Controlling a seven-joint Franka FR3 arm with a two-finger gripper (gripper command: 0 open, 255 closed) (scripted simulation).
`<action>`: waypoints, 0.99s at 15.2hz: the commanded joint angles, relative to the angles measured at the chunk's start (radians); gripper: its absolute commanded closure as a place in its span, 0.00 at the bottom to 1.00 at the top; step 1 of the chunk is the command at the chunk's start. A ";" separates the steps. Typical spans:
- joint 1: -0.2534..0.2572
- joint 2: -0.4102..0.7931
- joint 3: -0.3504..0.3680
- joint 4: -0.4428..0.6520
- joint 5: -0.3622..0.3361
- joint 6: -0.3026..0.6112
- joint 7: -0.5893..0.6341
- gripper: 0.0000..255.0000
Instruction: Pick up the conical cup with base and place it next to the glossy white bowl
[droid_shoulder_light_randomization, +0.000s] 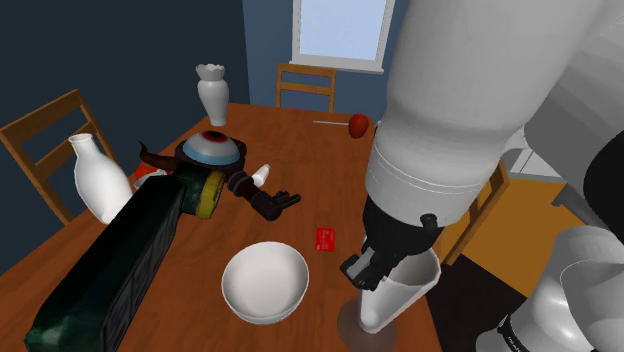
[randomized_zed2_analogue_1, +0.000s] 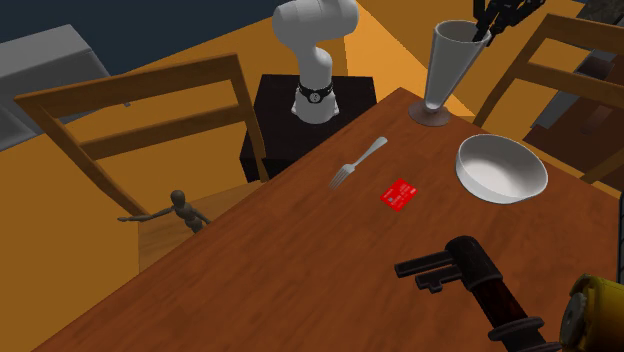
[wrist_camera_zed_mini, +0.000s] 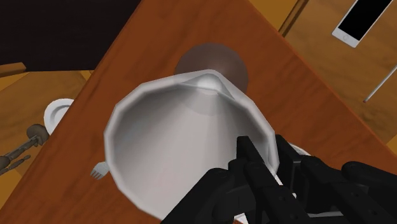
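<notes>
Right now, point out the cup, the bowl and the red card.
cup (randomized_zed2_analogue_1: 445, 60), second exterior view, on its wall.
bowl (droid_shoulder_light_randomization: 262, 285), shoulder view, on its bare inside.
red card (randomized_zed2_analogue_1: 400, 194), second exterior view, on its middle.

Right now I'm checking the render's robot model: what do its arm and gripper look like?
The Franka arm has thick, rounded white links and dark joints, one black band carrying small white marks. The gripper is all black, with two fingers.
</notes>
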 joint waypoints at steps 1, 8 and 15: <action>0.001 0.000 0.004 -0.025 0.002 0.026 0.002 1.00; 0.006 0.002 0.018 -0.107 0.008 0.110 0.011 1.00; 0.006 0.003 0.018 -0.106 0.008 0.110 0.011 1.00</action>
